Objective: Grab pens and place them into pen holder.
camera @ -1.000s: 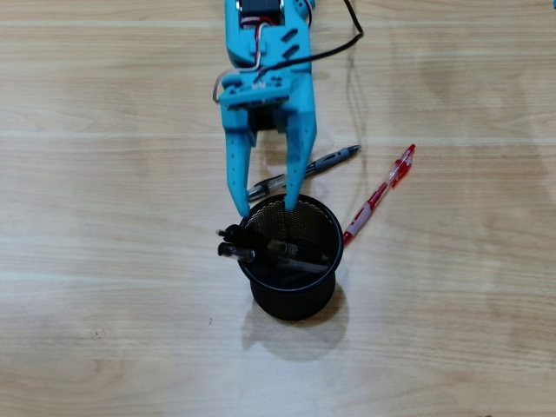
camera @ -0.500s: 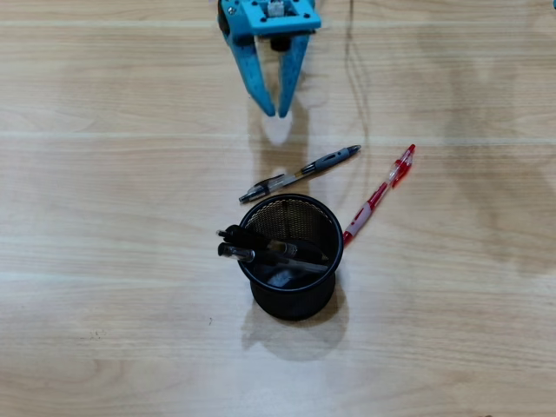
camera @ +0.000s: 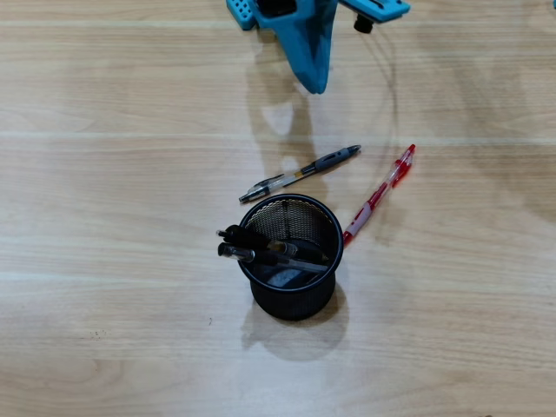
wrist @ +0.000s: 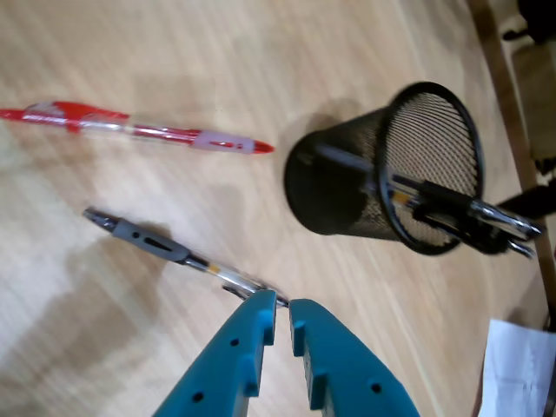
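The black mesh pen holder stands mid-table with two dark pens leaning out over its rim. On the wood behind it lies a clear pen with a grey sleeve. A red and clear pen lies to its right in the overhead view. My blue gripper hangs at the top edge of the overhead view, well away from the holder. Its jaws are shut with nothing between them. In the wrist view its tips hide one end of the grey-sleeved pen.
A white sheet of paper lies at the lower right of the wrist view, near the table's edge. A thin faint shadow trails down from the arm at the top of the overhead view.
The arm has pulled back from the pen holder's rim toward the top of the overhead view. Its jaws, spread apart a second ago, have come together and the wrist has turned.
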Robot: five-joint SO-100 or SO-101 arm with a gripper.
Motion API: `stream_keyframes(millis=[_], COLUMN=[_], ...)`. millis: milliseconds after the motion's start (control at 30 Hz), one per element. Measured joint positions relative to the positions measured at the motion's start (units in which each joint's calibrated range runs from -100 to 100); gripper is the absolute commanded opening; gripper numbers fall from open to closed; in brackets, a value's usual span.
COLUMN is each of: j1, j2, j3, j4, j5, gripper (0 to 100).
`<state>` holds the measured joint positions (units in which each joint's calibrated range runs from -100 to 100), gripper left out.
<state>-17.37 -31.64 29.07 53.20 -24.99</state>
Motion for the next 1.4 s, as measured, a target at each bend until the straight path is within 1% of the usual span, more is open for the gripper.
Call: stream_keyframes(millis=[100,200,433,500,600,633,733,833,933,1233,1400], j1=[-1.89,-2.71,-4.06,-4.69,-4.15,-4.15,-2.44,-0.54,0.63,0.63,-0.54], j2=[0.0,0.0,0.51,4.07,8.06,12.13,16.96,22.14,25.45,30.53,32.06], j3=[3.73,6.57,7.1,4.35,-0.09,-4.26,-10.12,-17.67,-21.66,-22.19,-20.95], j4=[0.0,0.0,1.12,1.38,3.29,6.06,10.47,14.71,16.52,16.87,16.87], j5=[1.77,2.29,3.38,5.56,6.81,7.01,7.74,10.49,13.04,22.7,24.78], gripper=[3,3,3,3,3,3,3,3,3,4,6])
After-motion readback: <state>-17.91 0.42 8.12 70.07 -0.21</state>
